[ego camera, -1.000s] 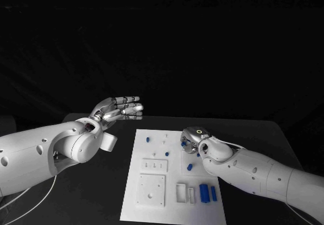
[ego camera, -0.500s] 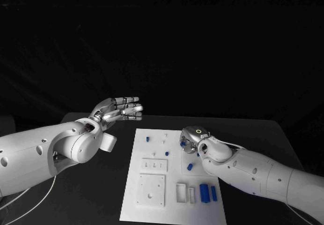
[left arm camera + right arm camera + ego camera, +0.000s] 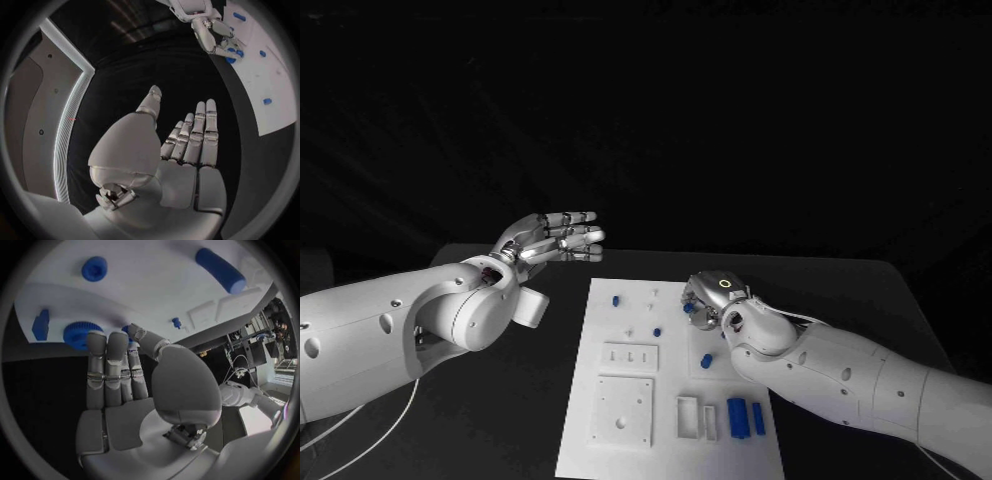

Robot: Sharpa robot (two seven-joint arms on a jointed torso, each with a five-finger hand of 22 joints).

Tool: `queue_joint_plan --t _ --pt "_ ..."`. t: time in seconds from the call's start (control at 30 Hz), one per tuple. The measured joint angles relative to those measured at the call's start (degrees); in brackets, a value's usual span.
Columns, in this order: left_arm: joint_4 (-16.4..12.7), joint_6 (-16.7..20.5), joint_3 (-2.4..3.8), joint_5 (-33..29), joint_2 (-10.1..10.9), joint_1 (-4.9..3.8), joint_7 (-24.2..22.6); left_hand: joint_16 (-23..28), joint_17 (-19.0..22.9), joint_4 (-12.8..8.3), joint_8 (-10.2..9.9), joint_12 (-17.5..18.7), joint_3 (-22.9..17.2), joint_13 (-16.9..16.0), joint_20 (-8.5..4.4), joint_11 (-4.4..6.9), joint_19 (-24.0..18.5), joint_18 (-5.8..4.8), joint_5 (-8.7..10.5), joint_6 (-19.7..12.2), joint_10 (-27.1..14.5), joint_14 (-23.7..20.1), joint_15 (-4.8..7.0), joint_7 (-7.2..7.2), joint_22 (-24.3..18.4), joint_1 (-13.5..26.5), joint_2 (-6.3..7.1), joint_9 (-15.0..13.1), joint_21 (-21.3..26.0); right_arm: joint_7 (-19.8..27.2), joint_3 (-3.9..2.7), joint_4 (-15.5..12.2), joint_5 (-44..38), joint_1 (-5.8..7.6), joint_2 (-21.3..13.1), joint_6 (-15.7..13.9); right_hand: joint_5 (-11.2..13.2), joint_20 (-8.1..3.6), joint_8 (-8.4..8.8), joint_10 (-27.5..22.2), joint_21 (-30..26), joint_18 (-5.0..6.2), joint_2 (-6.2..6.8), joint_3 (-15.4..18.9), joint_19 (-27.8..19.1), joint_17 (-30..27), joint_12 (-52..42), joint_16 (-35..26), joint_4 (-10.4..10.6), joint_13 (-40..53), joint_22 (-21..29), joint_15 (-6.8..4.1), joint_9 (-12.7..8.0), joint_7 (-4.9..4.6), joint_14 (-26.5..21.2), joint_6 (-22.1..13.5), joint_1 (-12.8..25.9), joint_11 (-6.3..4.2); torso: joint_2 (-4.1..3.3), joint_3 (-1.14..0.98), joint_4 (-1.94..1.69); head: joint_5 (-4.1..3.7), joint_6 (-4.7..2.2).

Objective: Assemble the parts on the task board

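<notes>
Two hands up on my screens, and only one is anywhere near the work: my right hand (image 3: 710, 298) is low over the far right part of the task board (image 3: 625, 400), while the left hand (image 3: 557, 236) hangs in the air beyond the board's far left corner, flat, fingers straight and side by side, holding nothing. On the right wrist view the fingertips (image 3: 95, 337) sit right at a round ribbed blue part (image 3: 76, 333), which lies straight ahead of them on the board; the right is plainly the nearer hand. A long blue cylinder (image 3: 220, 270) lies farther out, its long axis slanting across that picture. I cannot tell whether the fingers actually pinch the ribbed part or only touch it, because they cover its near side. Other blue parts (image 3: 744, 414) lie at the board's near end.
</notes>
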State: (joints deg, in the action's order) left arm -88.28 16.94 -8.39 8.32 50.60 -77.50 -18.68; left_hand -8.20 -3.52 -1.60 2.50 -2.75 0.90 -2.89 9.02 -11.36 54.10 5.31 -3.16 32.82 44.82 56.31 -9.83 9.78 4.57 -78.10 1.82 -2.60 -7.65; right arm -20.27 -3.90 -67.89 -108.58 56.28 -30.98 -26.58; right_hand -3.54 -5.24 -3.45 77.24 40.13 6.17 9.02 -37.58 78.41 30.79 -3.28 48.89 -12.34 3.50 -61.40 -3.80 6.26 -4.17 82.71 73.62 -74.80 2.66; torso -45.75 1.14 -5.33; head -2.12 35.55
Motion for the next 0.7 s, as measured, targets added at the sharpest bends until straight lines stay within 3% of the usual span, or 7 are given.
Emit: queue_joint_plan --t 0.17,0.3,0.7 --pt "0.6 0.0 0.00 0.0 -0.1 -0.01 0.1 0.0 0.0 0.1 0.0 0.0 -0.1 0.0 0.00 0.00 0.0 0.00 0.00 0.0 0.0 0.0 0.00 0.00 0.0 0.0 0.00 0.0 0.0 -1.0 -0.56 -0.9 -0.4 1.26 0.6 -0.9 0.0 -0.20 0.04 0.1 -0.9 -0.08 0.00 -0.2 0.2 0.1 0.0 0.0 0.2 0.0 -1.8 0.00 0.3 0.00 0.0 0.0 0.0 0.10 0.00 0.03 0.01 -0.07 -0.69" --pt "0.9 0.1 0.00 0.0 -0.4 -0.01 0.1 0.0 0.0 0.1 0.0 0.0 -0.1 0.0 -0.01 0.00 0.0 0.00 0.00 0.0 0.0 0.0 0.00 0.00 0.0 0.0 0.00 0.0 0.0 -1.6 -0.65 -0.8 -0.6 1.63 1.4 -1.5 0.1 -0.51 0.18 0.1 -1.5 -0.45 0.01 -0.5 0.5 0.1 0.0 0.0 0.5 0.0 -2.9 -0.06 0.3 0.17 0.1 0.2 0.0 0.12 0.00 0.04 0.00 0.00 -1.10" --pt "1.0 0.1 0.00 -0.1 -1.1 -0.01 0.3 0.0 0.0 0.1 0.0 0.0 -0.1 0.0 -0.01 0.00 0.0 0.00 0.00 0.0 0.0 0.0 0.00 0.02 0.0 0.0 0.00 0.0 0.0 -3.6 -0.76 2.3 -1.2 2.08 5.3 -3.0 0.2 -0.18 -0.04 0.4 -4.0 -0.51 0.04 -0.6 1.1 0.2 0.1 -0.2 0.6 0.0 -5.4 -0.12 0.3 0.17 0.2 0.2 0.0 -0.02 -0.15 0.18 -0.30 0.52 -1.83"
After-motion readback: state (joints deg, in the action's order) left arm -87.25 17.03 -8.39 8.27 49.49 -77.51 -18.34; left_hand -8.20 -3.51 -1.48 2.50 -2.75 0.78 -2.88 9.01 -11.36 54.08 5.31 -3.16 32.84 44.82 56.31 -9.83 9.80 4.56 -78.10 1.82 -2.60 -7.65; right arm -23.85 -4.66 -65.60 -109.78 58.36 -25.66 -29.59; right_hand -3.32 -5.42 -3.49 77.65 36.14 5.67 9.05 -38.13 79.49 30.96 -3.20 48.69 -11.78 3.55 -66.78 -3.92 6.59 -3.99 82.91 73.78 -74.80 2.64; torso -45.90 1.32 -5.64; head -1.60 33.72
